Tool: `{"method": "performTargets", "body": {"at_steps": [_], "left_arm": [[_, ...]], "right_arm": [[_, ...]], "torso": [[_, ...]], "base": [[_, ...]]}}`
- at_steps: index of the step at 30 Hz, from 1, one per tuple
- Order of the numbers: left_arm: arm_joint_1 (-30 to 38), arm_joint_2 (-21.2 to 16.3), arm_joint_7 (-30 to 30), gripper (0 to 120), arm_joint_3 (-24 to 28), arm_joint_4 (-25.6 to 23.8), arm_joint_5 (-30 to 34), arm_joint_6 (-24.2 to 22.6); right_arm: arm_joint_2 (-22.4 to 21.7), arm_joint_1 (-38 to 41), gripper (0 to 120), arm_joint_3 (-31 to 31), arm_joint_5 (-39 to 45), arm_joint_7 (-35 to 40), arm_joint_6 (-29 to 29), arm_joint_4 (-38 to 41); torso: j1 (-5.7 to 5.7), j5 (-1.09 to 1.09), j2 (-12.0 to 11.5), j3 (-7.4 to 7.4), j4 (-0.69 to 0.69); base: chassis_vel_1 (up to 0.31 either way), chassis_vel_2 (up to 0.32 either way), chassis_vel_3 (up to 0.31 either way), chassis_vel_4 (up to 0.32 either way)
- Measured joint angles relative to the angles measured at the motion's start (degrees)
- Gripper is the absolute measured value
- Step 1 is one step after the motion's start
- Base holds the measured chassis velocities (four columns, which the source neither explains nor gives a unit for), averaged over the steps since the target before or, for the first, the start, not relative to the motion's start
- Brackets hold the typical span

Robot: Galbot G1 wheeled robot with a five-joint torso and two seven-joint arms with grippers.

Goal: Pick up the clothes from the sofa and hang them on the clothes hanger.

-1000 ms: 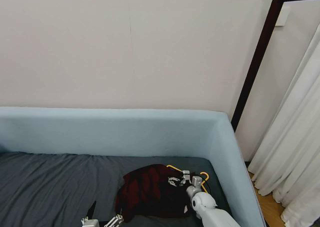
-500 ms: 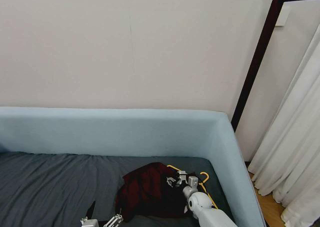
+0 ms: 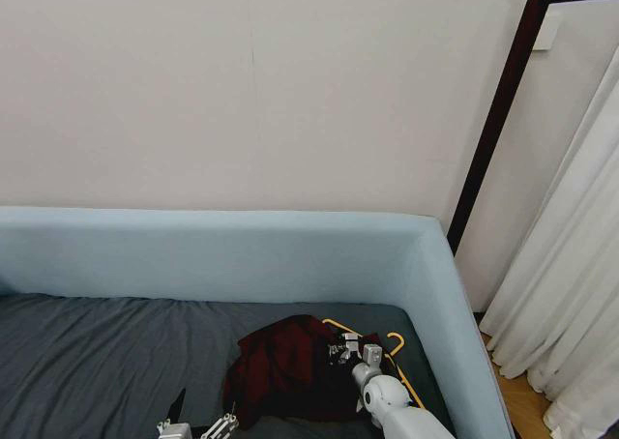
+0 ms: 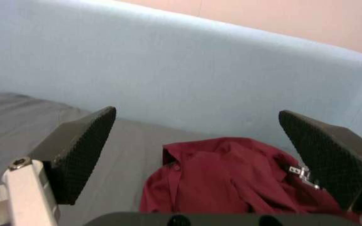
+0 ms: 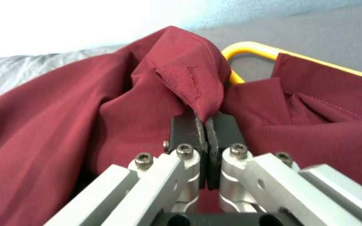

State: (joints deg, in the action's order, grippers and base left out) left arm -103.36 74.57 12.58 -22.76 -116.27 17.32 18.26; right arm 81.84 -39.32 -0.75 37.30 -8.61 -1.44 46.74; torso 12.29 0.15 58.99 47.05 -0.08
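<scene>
1. Where the grey seat cushion meets the right-hand end of the sofa, a dark red shirt is seen lying crumpled.
2. A yellow hanger is partly covered by the shirt, and its hook and one curved shoulder are left showing on the side toward the armrest.
3. A raised fold of the shirt, close to the hanger's curve, is pinched by the right gripper; in the right wrist view its two dark pads are pressed together on the cloth.
4. The left gripper is held high over the seat, just short of the shirt and apart from it; its black fingers are spread wide, and nothing is held between them.
5. The seat is enclosed by a pale blue backrest and armrest, behind which a plain light wall is seen.
6. Beyond the armrest a dark rack pole is seen rising along the wall, with a white curtain hung farther right
</scene>
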Motion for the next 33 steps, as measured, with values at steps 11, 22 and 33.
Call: {"method": "performTargets", "body": {"at_steps": [11, 22, 33], "left_arm": [[3.04, -1.57, 5.82, 97, 0.07, -0.39, 8.64, -8.71], [14.33, -6.42, 6.76, 98, 0.26, 3.65, 26.83, -15.75], [29.06, -13.73, 3.53, 97, 3.88, 19.39, 36.25, -20.83]], "right_arm": [[-6.11, -3.36, 0, -2.91, 2.79, -0.11, -0.50, 9.52], [-11.67, -5.70, 0, -4.21, 4.04, -0.02, -0.94, 16.25], [-13.33, -7.36, 0, -3.39, 4.62, 0.68, -1.04, 20.10]], "torso": [[0.00, 0.01, 0.00, 0.00, 0.00], [0.00, 0.00, 0.00, 0.00, 0.01], [0.00, 0.00, 0.00, 0.00, 0.01]], "base": [[0.000, 0.000, 0.000, 0.000], [0.000, 0.000, 0.000, 0.000], [0.000, 0.000, 0.000, 0.000]]}}
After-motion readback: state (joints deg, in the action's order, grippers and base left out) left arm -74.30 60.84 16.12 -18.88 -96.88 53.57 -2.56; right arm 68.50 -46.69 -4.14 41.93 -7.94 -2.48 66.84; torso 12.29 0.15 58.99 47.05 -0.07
